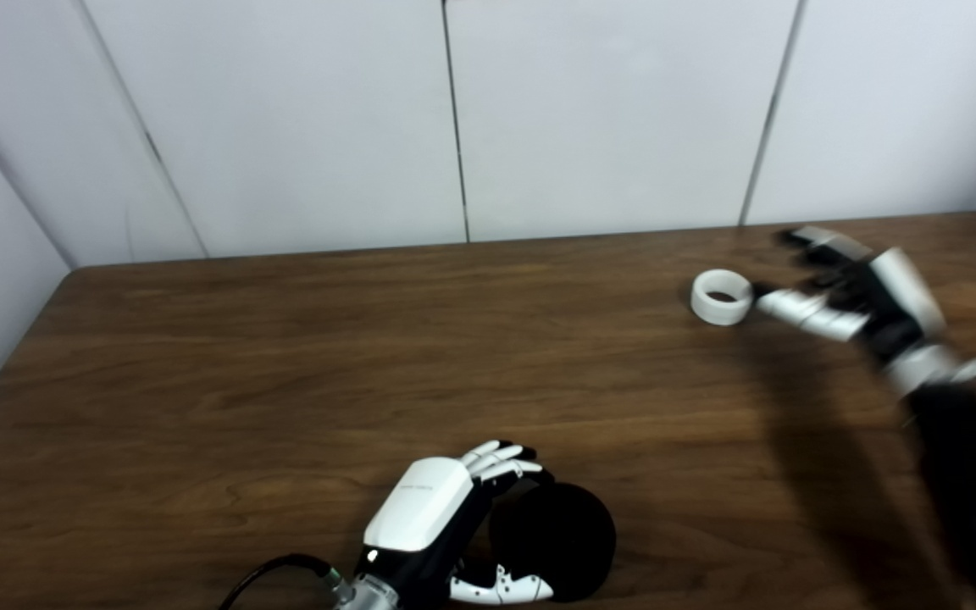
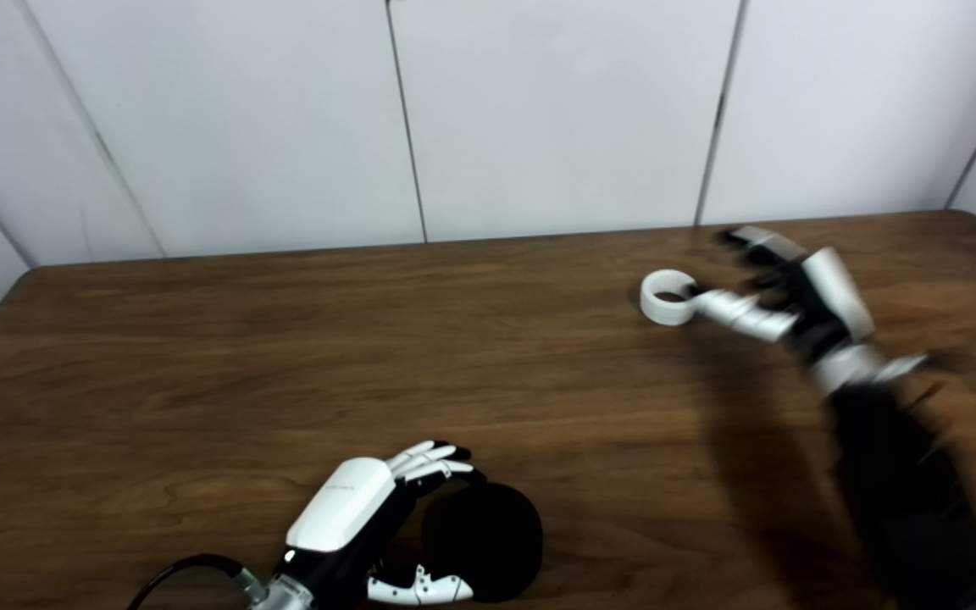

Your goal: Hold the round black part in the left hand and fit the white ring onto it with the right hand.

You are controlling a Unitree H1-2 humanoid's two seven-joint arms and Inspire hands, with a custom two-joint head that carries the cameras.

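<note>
Here the white ring [image 1: 721, 296] lies just beside the spread, blurred right hand [image 1: 856, 296], its thumb nearest the ring.

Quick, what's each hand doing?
Left hand: shut on the round black part.
Right hand: open, beside the white ring.
</note>
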